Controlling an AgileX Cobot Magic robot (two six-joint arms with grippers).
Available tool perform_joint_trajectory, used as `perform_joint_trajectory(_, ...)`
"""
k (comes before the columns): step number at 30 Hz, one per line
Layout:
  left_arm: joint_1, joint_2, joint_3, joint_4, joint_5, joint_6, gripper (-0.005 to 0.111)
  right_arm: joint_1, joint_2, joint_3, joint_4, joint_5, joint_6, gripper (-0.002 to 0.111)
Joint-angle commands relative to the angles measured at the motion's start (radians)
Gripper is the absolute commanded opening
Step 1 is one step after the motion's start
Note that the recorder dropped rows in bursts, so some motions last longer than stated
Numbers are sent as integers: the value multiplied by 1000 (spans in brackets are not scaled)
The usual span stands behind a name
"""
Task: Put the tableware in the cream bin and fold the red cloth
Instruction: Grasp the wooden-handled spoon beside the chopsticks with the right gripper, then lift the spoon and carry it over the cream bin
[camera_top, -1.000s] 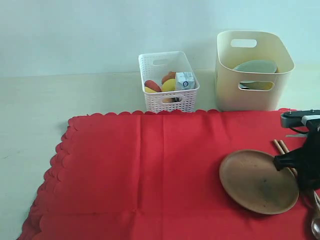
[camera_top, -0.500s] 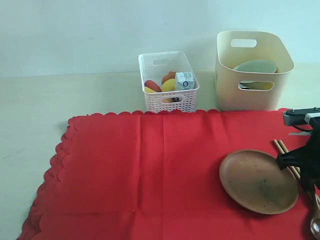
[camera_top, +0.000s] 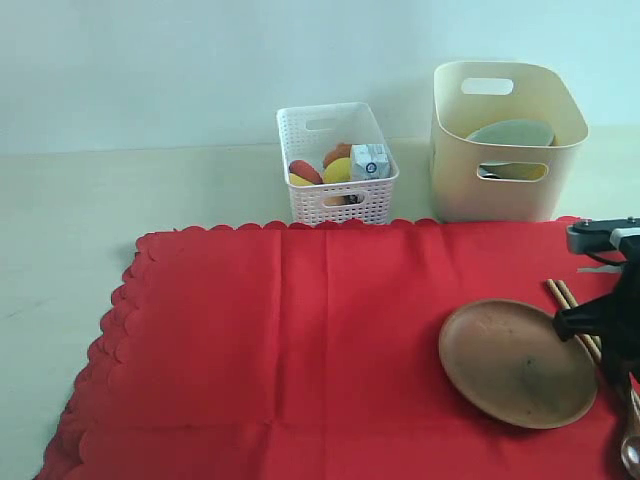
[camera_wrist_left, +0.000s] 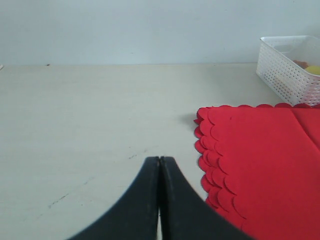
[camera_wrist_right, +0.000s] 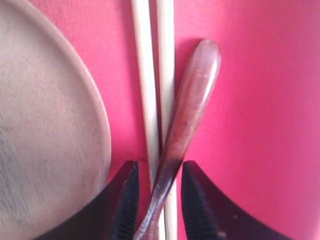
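The red cloth (camera_top: 300, 340) lies spread flat over the table. On its right part sits the terracotta-brown plate (camera_top: 515, 362), with wooden chopsticks (camera_top: 562, 293) just beyond its right rim and a spoon (camera_top: 631, 455) at the frame's corner. My right gripper (camera_top: 610, 345) hovers low over them. In the right wrist view it (camera_wrist_right: 160, 165) stands open, its jaws either side of the spoon's dark brown handle (camera_wrist_right: 192, 100) and the chopsticks (camera_wrist_right: 145, 75), beside the plate (camera_wrist_right: 45, 135). The cream bin (camera_top: 460, 180) holds the pale bowl (camera_top: 510, 132). My left gripper (camera_wrist_left: 160, 159) is shut over bare table beside the cloth's scalloped edge (camera_wrist_left: 210, 145).
A white lattice basket (camera_top: 335, 200) with food and a small carton (camera_top: 369, 161) stands behind the cloth, left of the cream bin. It shows in the left wrist view as well, the basket (camera_wrist_left: 290, 70) beyond the cloth's corner. Pale tabletop (camera_top: 70, 260) lies left of the cloth.
My right gripper has shifted slightly to the right over the chopsticks. The plate, cloth and bins have not moved.
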Motion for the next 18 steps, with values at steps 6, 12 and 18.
perform_joint_trajectory(6,1,-5,2,-4,-12,1,0,-2,-9,-2,1,18,-7,30)
perform_joint_trajectory(12,1,-5,2,-4,-12,1,0,-2,-7,-2,1,33,-7,30)
perform_joint_trajectory(18,1,-5,2,-4,-12,1,0,-2,45,-4,-3,51,-7,22)
